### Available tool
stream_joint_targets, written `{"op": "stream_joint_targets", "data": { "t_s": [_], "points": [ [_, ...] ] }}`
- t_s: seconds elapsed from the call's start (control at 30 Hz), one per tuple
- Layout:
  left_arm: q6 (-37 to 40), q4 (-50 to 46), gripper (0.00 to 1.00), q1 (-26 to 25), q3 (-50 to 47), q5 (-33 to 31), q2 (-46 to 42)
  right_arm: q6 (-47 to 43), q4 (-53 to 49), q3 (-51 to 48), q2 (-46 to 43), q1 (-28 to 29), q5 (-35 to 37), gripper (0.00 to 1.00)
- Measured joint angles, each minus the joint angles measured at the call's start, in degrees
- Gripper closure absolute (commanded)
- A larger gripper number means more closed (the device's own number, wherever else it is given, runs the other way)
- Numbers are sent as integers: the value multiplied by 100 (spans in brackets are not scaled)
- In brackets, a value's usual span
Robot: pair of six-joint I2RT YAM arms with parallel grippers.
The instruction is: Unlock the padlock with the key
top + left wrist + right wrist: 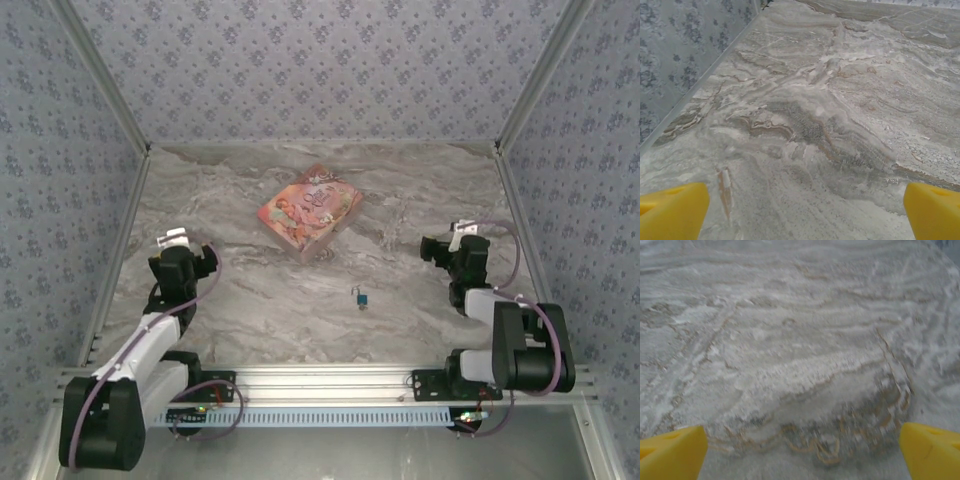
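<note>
The table (250, 300) has a grey marble-patterned top with pale swirls and thin brown veins, and it runs back to walls (330, 70) papered in blue-grey with a small repeating flower print. Metal strips edge the corners where the side walls meet the back wall. A ribbed metal rail (330, 378) crosses the near edge, with both arm bases bolted to it. The padlock (360, 298) lies flat on the bare surface about midway between the two arms, nearer the rail than the back wall. It sits well apart from the pink box (310, 212), which lies at an angle further back. The left gripper (802, 212) hangs over bare marble close to the left wall, its yellow pads (672, 210) spread wide with nothing between them. The right gripper (802, 452) is likewise spread wide over bare marble, holding nothing. Both are well away from the padlock.
</note>
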Motion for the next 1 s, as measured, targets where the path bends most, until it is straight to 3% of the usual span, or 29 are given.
{"op": "stream_joint_targets", "data": {
  "t_s": [0.17, 0.6, 0.73, 1.0],
  "points": [
    [236, 883, 1, 140, -116, 417, 671, -214, 1047, 2, 852, 4, -256, 0],
    [874, 3213, 1, 170, -138, 1290, 2343, -238, 859, 455, 1060, -2, -293, 0],
    [1001, 4159, 0, 170, -146, 1434, 3246, -238, 833, 455, 1060, 0, -286, 0],
    [951, 3567, 1, 387, 468, 1585, 3390, -258, 831, 455, 1060, 57, -179, 0]
  ]
}}
